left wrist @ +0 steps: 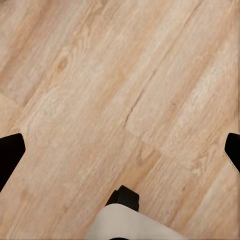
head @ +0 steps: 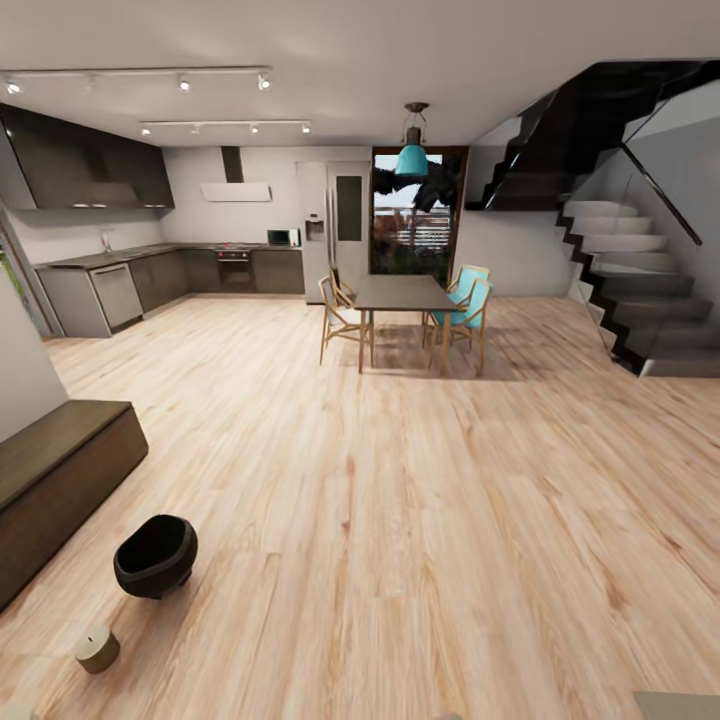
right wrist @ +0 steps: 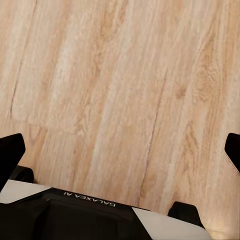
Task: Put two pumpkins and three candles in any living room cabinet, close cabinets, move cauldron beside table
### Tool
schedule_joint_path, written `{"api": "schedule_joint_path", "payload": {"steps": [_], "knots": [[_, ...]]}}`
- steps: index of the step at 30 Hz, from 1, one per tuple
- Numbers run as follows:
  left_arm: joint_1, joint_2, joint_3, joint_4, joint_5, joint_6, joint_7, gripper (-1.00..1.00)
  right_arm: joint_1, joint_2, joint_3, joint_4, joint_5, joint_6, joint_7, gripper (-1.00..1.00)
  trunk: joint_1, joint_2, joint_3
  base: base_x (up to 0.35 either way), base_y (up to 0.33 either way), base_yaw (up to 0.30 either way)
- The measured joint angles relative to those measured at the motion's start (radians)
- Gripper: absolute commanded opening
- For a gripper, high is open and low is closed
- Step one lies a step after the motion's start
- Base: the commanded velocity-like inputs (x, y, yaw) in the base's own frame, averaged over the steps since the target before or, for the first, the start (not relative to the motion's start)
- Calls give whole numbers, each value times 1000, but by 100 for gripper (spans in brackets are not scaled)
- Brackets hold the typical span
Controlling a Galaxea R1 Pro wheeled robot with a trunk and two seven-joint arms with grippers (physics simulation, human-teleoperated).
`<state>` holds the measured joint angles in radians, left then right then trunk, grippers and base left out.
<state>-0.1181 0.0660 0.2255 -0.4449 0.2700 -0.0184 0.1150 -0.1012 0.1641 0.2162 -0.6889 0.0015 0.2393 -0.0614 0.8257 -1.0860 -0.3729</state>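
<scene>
One broad floor (head: 420, 520) of pale, strongly grained wood planks spreads through an open room. A dark staircase (head: 620, 270) with angular treads rises at the right; a dark-fronted kitchen (head: 150, 270) lines the far left wall. A rectangular dark dining table (head: 400, 292) on thin legs stands mid-room with wooden and teal chairs beside it. At the near left, the long, low, dark brown cabinet (head: 60, 480) sits against the wall, its fronts flush. Just off its end on the floor rests the cauldron (head: 155, 555), a round matte black pot standing upright. Nearer still, apart from it, stands one candle (head: 97, 648), a stubby grey-beige cylinder.

The left gripper (left wrist: 120, 150) and right gripper (right wrist: 120, 150) each hang over bare planks, black fingertips spread wide, holding nothing.
</scene>
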Motion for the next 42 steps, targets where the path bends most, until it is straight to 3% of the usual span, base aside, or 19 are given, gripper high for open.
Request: {"api": "schedule_joint_path", "payload": {"steps": [18,26,42], "knots": [[0,0,0,0,-4,0,0,100,0,10,0,5,5,-1,0,100,0,0,0,271,-15,249],[0,-1,0,0,-6,-1,0,100,-1,10,52,14,5,-2,-3,100,0,0,0,271,-102,289],[0,-5,0,0,-8,-2,0,100,-1,10,60,15,5,-2,-5,100,0,0,0,271,-120,290]]}}
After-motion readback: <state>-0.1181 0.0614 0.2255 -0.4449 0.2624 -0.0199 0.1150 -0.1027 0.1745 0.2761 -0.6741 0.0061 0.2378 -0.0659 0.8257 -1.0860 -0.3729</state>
